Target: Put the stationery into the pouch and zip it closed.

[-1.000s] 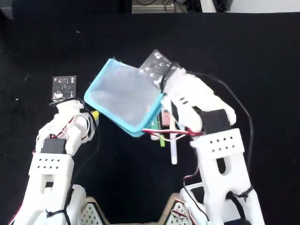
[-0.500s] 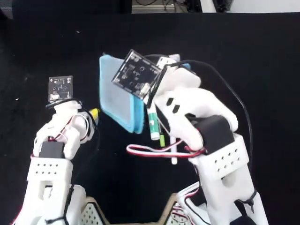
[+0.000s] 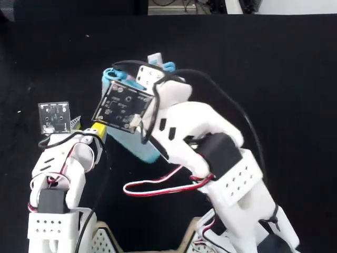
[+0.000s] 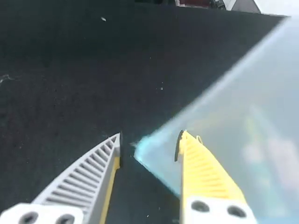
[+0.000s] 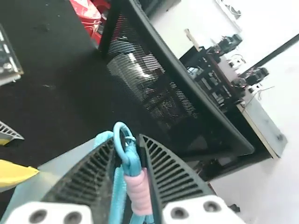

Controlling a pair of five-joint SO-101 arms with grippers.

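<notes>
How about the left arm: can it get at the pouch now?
Probably yes. The left gripper has its jaws open, and a corner of the pouch lies between them, with nothing in the way. The right gripper holds it up.

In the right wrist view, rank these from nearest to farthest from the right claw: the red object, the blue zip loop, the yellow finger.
1. blue zip loop, gripped inside the right claw.
2. yellow finger of the left claw, off to one side.
3. red object, far across the table.
</notes>
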